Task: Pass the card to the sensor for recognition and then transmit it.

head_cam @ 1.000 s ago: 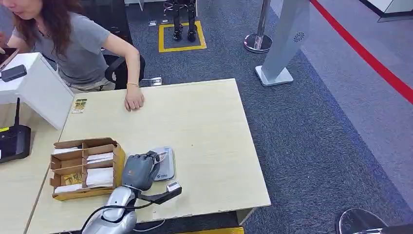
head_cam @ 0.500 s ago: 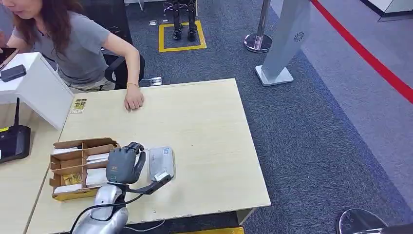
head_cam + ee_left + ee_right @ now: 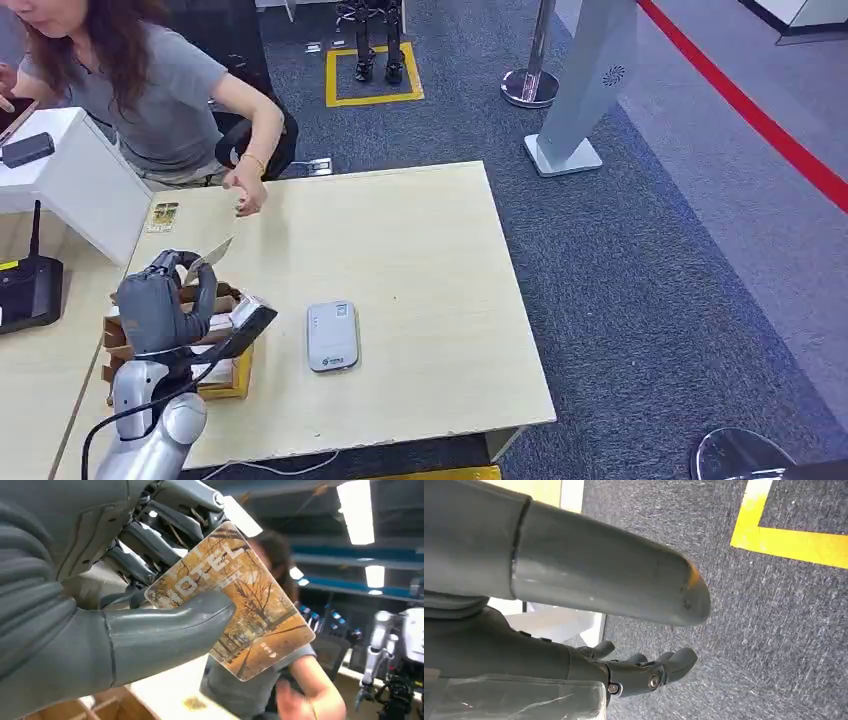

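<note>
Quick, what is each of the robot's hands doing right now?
Left hand: holding a hotel card between thumb and fingers.
Right hand: holding nothing, hanging over the carpet, open.

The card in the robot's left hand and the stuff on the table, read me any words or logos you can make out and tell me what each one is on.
"MOTEL" on the card pinched in the left hand.
Smaller print beneath it and a small mark near the card's far corner: too blurred to read.
Green logo on the grey sensor: too small to read.
Card lying on the table near the person's hand: print unreadable.
</note>
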{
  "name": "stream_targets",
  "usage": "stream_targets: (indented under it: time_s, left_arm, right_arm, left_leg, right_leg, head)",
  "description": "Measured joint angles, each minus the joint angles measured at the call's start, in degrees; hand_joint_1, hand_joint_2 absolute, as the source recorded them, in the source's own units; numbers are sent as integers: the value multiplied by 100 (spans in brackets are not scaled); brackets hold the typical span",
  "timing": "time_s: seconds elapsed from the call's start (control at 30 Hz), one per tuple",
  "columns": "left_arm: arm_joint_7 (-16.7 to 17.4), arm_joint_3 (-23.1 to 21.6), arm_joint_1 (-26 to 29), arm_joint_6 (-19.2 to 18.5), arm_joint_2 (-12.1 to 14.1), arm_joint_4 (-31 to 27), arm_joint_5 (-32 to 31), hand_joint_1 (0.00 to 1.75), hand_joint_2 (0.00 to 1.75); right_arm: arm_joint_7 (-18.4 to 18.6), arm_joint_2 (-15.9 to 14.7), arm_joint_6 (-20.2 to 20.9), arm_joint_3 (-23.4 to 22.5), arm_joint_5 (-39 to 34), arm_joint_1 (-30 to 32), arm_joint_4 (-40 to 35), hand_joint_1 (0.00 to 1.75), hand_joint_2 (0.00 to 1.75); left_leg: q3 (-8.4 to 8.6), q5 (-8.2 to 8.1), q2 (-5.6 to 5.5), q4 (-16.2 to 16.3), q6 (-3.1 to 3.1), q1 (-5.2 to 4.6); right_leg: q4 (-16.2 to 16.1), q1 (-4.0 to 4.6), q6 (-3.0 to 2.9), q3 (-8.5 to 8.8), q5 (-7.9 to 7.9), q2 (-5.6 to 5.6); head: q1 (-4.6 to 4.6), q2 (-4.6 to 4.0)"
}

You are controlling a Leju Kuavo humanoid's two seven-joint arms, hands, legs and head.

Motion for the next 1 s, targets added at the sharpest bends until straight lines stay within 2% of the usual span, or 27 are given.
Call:
stream_targets:
  time_s: [0.13, 0.23, 0.3, 0.4, 0.57, 1.0]
  left_arm:
    - [-485, 385, 1, -274, 44, -52, 1665, 175, 175]
    - [-710, 770, -6, -838, 79, -44, 2716, 175, 175]
    - [-795, 1019, -11, -1084, 92, -9, 3085, 175, 175]
    - [-876, 1273, -30, -1304, 107, 57, 3357, 175, 175]
    - [-896, 1495, -41, -1438, 105, 120, 3495, 175, 175]
    - [-896, 1654, -41, -1467, 105, 129, 3530, 175, 175]
  right_arm:
    - [-7, 0, -4, 0, -33, 16, 0, 0, 0]
    - [-7, 0, -22, 0, -33, 13, 0, 0, 0]
    - [-7, 0, -26, 0, -33, 17, 0, 0, 0]
    - [-7, 0, -24, 0, -35, 15, 0, 0, 0]
    - [-9, 0, -24, 0, -50, 16, 0, 0, 0]
    - [-7, 0, -22, 0, -50, 45, 9, 0, 0]
  left_leg:
    - [0, 0, 2, 0, 0, 0]
    - [0, 0, 2, 0, 0, 2]
    - [0, 0, 3, 0, 0, 3]
    - [0, 0, 2, 0, -1, 3]
    - [0, 0, 2, 0, 0, 2]
    - [0, 0, 2, 0, 0, 2]
  right_leg:
    - [-1, 0, 0, -3, 0, 2]
    - [-1, 0, 0, -4, 0, 2]
    - [0, 1, 0, -6, 0, 5]
    - [0, 3, 0, -5, 0, 4]
    - [-1, 2, 0, -5, 0, 5]
    - [-1, 2, 0, -5, 0, 4]
  head:
    - [-2, 0]
    - [-2, 0]
    - [-2, 0]
    - [0, 0]
    - [-2, -2]
    - [-2, -2]
